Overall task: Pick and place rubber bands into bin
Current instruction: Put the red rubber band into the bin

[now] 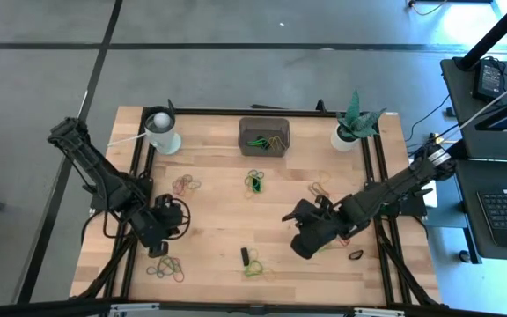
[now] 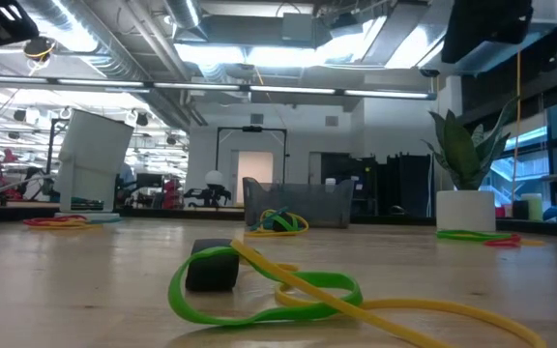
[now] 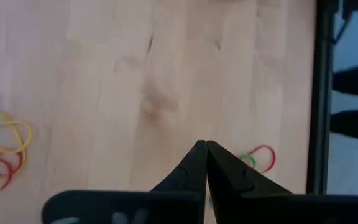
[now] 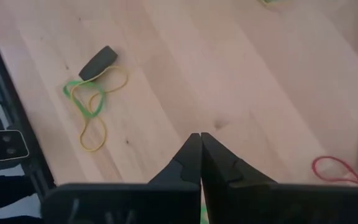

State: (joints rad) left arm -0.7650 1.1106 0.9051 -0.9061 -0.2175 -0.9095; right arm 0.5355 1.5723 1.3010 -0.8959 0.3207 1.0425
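I see the wooden counter (image 1: 218,220) filling the high view, with both arms reaching in over its near half. The left arm comes in from the left edge; its left tool (image 3: 206,148) has its fingers pressed tip to tip, holding nothing, over bare wood with a red and green band just beside it. The right arm comes in from the right; the right tool (image 4: 201,138) is likewise pinched together and empty above bare wood.

The bin (image 1: 264,135) sits at the far edge, between a white cup (image 1: 162,132) on its left and a white plant pot (image 1: 345,136) with a green plant on its right. A few green and yellow bands already lie inside it.

The rubber bands (image 1: 254,183) are scattered in small clusters across the counter: one in front of the bin, one toward the left, one near the front left corner, others around the right tool. A green and yellow tangle lies at front centre, touching a small black block (image 2: 212,266).
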